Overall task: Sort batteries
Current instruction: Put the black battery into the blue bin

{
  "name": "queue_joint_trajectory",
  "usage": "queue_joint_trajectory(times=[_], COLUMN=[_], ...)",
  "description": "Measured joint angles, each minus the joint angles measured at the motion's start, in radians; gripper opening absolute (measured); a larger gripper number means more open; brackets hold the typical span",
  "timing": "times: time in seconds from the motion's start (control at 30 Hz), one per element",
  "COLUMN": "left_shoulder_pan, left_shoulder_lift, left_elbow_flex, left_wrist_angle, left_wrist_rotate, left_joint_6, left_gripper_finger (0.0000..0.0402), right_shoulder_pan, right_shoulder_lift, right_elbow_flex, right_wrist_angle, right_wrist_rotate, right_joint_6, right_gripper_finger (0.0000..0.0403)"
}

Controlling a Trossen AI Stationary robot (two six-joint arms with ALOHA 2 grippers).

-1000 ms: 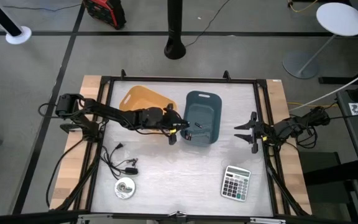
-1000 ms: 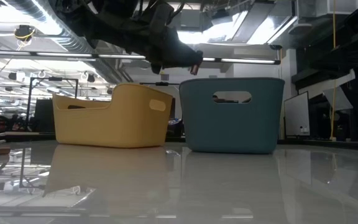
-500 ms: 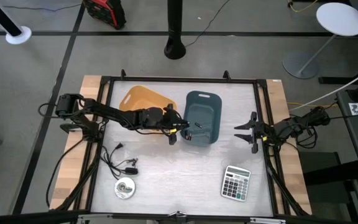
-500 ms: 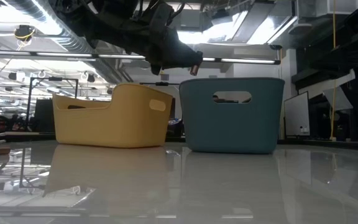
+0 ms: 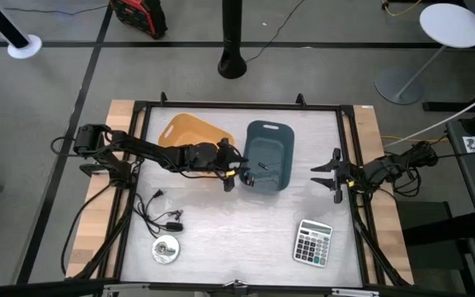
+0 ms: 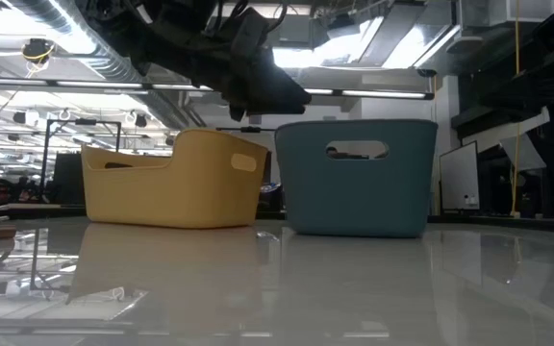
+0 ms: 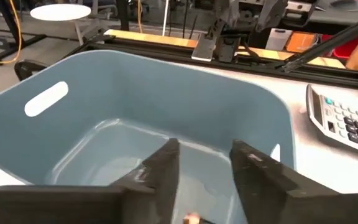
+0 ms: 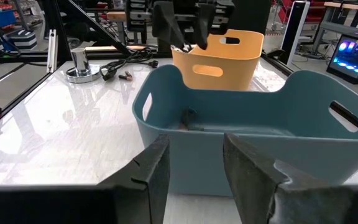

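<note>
Against the low view of a second ago, we see two small changes. The coppery glint that showed at the tip of the left end effector (image 5: 234,176) is gone, and the blue bin (image 5: 270,157) sits a touch nearer the yellow bin (image 5: 190,130). The high view looks the same as before, with the left arm reaching across to the blue bin's near rim.

In the left wrist view the fingers (image 7: 160,168) stand apart over the bin's open mouth, with nothing gripped between their tips. A small pale speck shows at the base of the gap, and we cannot tell what it is. We judge that a battery has just been let go into the blue bin, and that the end effector nudged the bin's wall as it opened.

The right wrist view shows a few small dark pieces on the bin's floor, which we take for batteries (image 8: 188,119). More tiny pieces lie out on the worktop (image 5: 246,223) beside the black cable (image 5: 157,210), near the silver disc (image 5: 165,248). We judge those are left to sort, so the task is under way, not finished.

The right end effector (image 5: 329,176) waits near the worktop's right edge, fingers spread and empty, facing the blue bin. The calculator (image 5: 313,242) lies untouched near the front.
</note>
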Motion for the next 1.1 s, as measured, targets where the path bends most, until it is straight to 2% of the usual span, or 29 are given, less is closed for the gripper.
queue_joint_trajectory(times=[0.1, 0.2, 0.37, 0.5, 0.57, 0.67, 0.83, 0.97, 1.1], left_shoulder_pan=[-0.002, -0.006, -0.032, -0.088, -0.131, -0.210, -0.330, -0.397, -0.445], left_shoulder_lift=[0.000, 0.000, -0.042, -0.115, -0.160, -0.217, -0.280, -0.291, -0.286], left_elbow_flex=[0.000, 0.000, 0.000, 0.000, 0.000, 0.000, 0.000, 0.000, 0.000], left_wrist_angle=[-0.001, -0.001, -0.004, -0.070, -0.153, -0.360, -0.733, -0.968, -1.145], left_wrist_rotate=[0.000, 0.000, 0.003, 0.109, 0.157, 0.174, 0.184, 0.226, 0.230], left_joint_6=[-0.002, -0.003, 0.007, -0.036, -0.089, -0.193, -0.521, -0.774, -0.886], left_gripper_finger=[0.0170, 0.0188, 0.0192, 0.0184, 0.0181, 0.0179, 0.0179, 0.0180, 0.0180], right_shoulder_pan=[0.000, 0.000, 0.000, 0.000, 0.000, 0.000, 0.000, 0.000, 0.000], right_shoulder_lift=[0.000, 0.000, 0.000, 0.000, 0.000, 0.000, 0.000, 0.000, 0.000], right_elbow_flex=[0.000, 0.000, 0.000, 0.000, 0.000, 0.000, 0.000, 0.000, 0.000], right_wrist_angle=[0.000, 0.000, 0.000, 0.000, 0.000, 0.000, 0.000, 0.000, 0.000], right_wrist_rotate=[0.000, 0.000, 0.000, 0.000, 0.000, 0.000, 0.000, 0.000, 0.000], right_joint_6=[0.000, 0.000, 0.000, 0.000, 0.000, 0.000, 0.000, 0.000, 0.000], right_gripper_finger=[0.0145, 0.0145, 0.0145, 0.0145, 0.0145, 0.0145, 0.0145, 0.0145, 0.0145])
